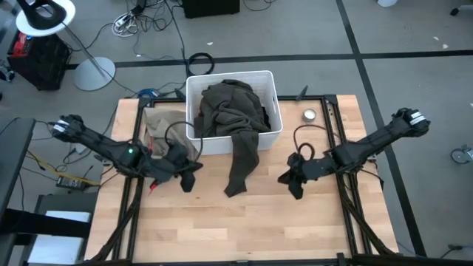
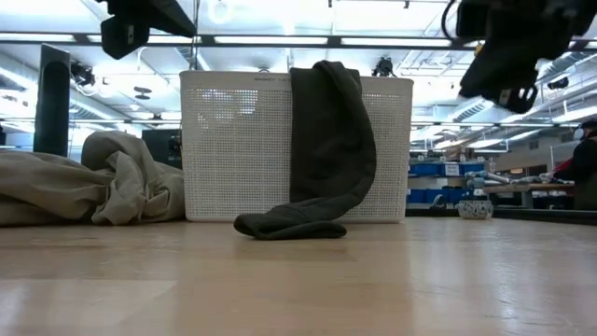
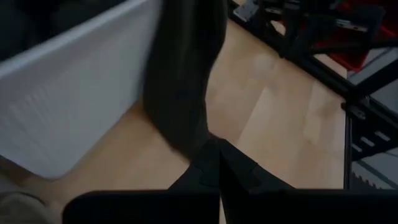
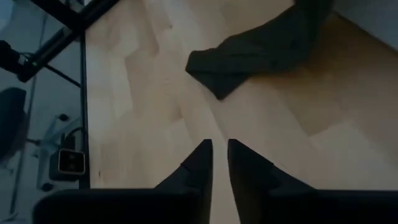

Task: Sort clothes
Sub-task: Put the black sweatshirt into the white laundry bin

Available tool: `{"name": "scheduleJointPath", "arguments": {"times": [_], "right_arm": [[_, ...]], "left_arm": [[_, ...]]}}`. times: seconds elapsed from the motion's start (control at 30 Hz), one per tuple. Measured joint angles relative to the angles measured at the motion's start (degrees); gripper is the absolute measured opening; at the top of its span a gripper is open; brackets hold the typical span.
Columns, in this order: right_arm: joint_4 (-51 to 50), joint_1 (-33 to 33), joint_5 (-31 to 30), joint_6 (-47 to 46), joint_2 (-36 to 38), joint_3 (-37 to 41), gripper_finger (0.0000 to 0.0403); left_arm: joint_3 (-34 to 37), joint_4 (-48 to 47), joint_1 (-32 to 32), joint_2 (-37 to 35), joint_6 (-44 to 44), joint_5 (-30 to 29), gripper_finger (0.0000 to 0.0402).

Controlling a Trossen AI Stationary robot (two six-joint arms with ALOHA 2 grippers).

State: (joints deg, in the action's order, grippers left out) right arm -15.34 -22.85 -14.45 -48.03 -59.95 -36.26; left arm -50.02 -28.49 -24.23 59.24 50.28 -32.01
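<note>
A white plastic bin (image 1: 194,111) stands at the table's far middle. An olive green garment (image 1: 235,111) fills it and hangs over its near wall (image 2: 331,140); its lower end (image 2: 289,226) lies on the table. A beige tan garment (image 1: 164,122) lies bunched on the table left of the bin (image 2: 93,187). A dark bit of cloth (image 1: 265,118) shows at the bin's right side. The pink and teal garments are hidden. My left gripper (image 1: 188,179) is shut and empty, above the table left of the olive end. My right gripper (image 1: 294,183) hovers right of it, empty, its fingers all but closed with a narrow slit.
A small round metal object (image 1: 309,114) lies on the table right of the bin. Bare wood spreads across the table's near half (image 1: 236,229). Dark frame rails run along the table's left (image 1: 126,192) and right (image 1: 355,199) sides.
</note>
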Motion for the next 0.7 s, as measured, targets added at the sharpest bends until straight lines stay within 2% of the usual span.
{"name": "scheduleJointPath", "arguments": {"times": [0.13, 0.4, 0.7], "right_arm": [[9.5, 1.5, -0.1, -0.5, -5.0, 3.0, 0.0086], [20.3, 5.1, -1.6, -3.1, -18.4, 3.4, 0.0160], [39.9, 7.7, -1.6, -4.4, -31.6, 3.4, 0.0217]], "left_arm": [[0.0, 0.0, -1.8, 1.2, 1.4, -0.1, 0.0000], [0.0, -0.1, -3.8, 1.0, 1.7, -0.4, 0.0000], [0.0, -2.9, -7.3, 0.9, 1.1, -0.3, 0.0000]]}}
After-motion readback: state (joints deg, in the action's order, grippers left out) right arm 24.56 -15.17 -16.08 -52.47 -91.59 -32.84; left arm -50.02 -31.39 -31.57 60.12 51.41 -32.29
